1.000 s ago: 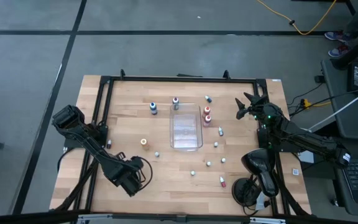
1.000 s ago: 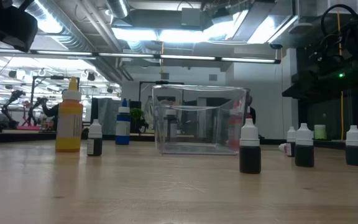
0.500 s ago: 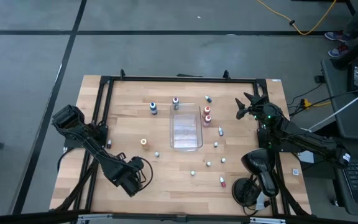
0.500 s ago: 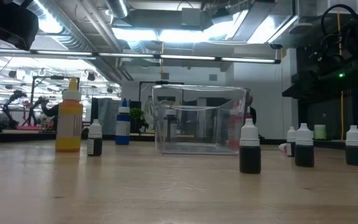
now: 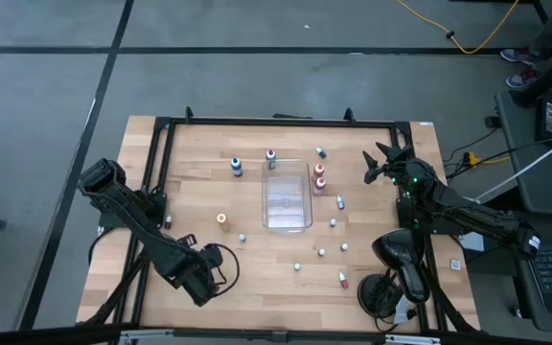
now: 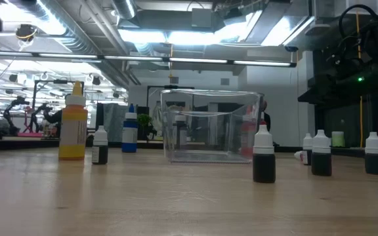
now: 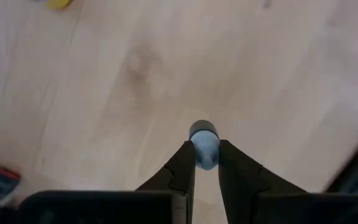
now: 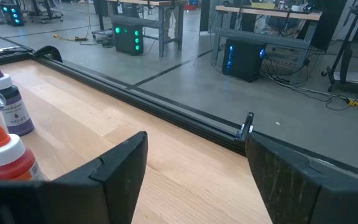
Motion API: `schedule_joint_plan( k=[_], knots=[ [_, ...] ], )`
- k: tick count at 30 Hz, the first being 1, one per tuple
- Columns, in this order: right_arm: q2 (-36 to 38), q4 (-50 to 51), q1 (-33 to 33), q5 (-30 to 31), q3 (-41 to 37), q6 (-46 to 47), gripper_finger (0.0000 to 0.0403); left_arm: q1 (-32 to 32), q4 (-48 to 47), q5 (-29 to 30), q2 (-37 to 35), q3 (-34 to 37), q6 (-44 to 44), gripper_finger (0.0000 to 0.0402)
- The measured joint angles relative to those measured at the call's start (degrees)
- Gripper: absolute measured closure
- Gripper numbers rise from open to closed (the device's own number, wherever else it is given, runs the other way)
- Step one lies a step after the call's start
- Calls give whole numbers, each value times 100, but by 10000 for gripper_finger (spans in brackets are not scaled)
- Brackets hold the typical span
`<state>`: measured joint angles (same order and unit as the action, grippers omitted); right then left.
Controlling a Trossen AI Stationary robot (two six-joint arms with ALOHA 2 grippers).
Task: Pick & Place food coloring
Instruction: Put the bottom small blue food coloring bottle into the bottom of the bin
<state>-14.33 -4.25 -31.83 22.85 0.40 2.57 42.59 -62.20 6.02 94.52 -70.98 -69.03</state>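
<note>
Evidently the left pincer (image 7: 206, 163) has a small bottle with a pale blue-grey cap (image 7: 204, 142) nipped between its two dark fingers, over bare wood; the grip sits on the bottle's cap, which keeps the body clear and should let the bottle stand upright when released. In the high view that left pincer (image 5: 202, 280) lies toward seven o'clock on the bench (image 5: 161, 240), well apart from the clear tray (image 5: 287, 195) at the centre. Since the tray holds nothing that can be made out, the carry to it is judged the step in hand.

The rest of the food coloring is scattered because none has been gathered. A blue bottle (image 5: 237, 166) and a dark one (image 5: 270, 157) stand at about eleven and twelve o'clock of the tray, two red ones (image 5: 319, 176) just beside its three o'clock wall, an orange one (image 5: 222, 219) toward eight o'clock, and several tiny ones (image 5: 321, 252) between four and five o'clock. The low view shows most of them upright, the orange bottle (image 6: 73, 122) tallest.

The right pincer (image 5: 388, 161) waits at the bench's two o'clock edge with its fingers spread wide and nothing between them; its wrist view shows a red bottle (image 8: 4, 154) and a dark bottle (image 8: 5, 101) off to one side.
</note>
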Motion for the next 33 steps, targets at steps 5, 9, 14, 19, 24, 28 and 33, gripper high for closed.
schedule_joint_plan(
  k=[5, 9, 14, 19, 24, 28, 33],
  knots=[
    [-1, 0, 0, 2, 0, 0, 130, 4, -537, -126, 2, -592, 699, 356],
    [-1, 0, -1, 1, 0, -1, 130, 4, -972, -126, 2, -1142, 1225, 355],
    [0, 0, 0, 2, 0, -1, 130, -178, -1570, -118, 2, -1878, 1803, 355],
    [-1, 0, 0, 2, -1, 0, 130, -727, -2143, 36, 2, -2614, 2453, 357],
    [0, 0, 0, 0, 0, 0, 130, -1504, -2385, 164, 2, -3070, 3109, 356],
    [-1, 0, -2, 2, -1, 0, 130, -2121, -2391, 160, 27, -3253, 3593, 357],
    [-2, 0, 0, 2, 0, 0, 130, -2821, -2402, 152, 286, -3478, 4158, 357]
  ],
)
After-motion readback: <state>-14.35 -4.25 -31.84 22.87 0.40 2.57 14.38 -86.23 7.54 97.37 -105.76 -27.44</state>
